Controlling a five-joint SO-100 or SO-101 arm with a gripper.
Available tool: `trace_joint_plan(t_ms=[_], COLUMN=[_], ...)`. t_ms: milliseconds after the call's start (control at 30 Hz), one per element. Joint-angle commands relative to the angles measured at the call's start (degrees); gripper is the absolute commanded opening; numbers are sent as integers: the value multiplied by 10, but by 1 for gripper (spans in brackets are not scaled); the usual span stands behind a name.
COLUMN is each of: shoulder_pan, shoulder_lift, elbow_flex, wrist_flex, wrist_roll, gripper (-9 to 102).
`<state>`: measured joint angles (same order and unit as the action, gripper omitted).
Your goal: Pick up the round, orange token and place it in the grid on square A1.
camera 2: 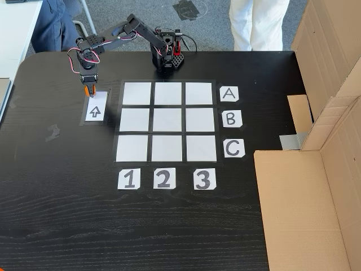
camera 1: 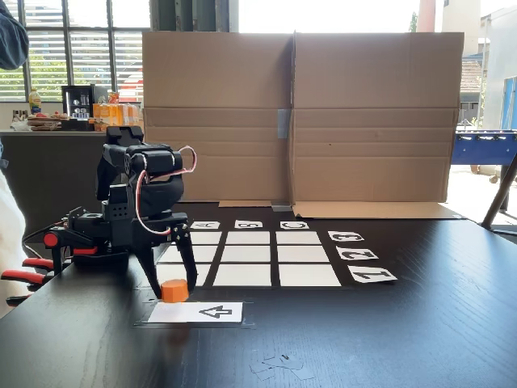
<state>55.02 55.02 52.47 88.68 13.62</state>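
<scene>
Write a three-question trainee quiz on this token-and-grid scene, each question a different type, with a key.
1. True or false: the round, orange token already lies on square A1.
2. Multiple choice: in the overhead fixed view, the arrow card lies (a) left of the grid, (b) right of the grid, (c) below the number cards.
3. Fill in: the pincer stands with its fingers on either side of the ____.

Key
1. False. The token sits at the end of the arrow card, outside the grid.
2. a.
3. Token. The fingers already press on it.
</scene>
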Motion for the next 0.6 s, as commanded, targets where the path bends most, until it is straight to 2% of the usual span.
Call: trace_joint_plan(t_ms=[0, 567], shoulder_pan=[4, 4], shoulder_lift=[72, 367], elbow_flex=[10, 219], wrist_flex=[5, 5], wrist_roll=[2, -2], gripper=[10, 10])
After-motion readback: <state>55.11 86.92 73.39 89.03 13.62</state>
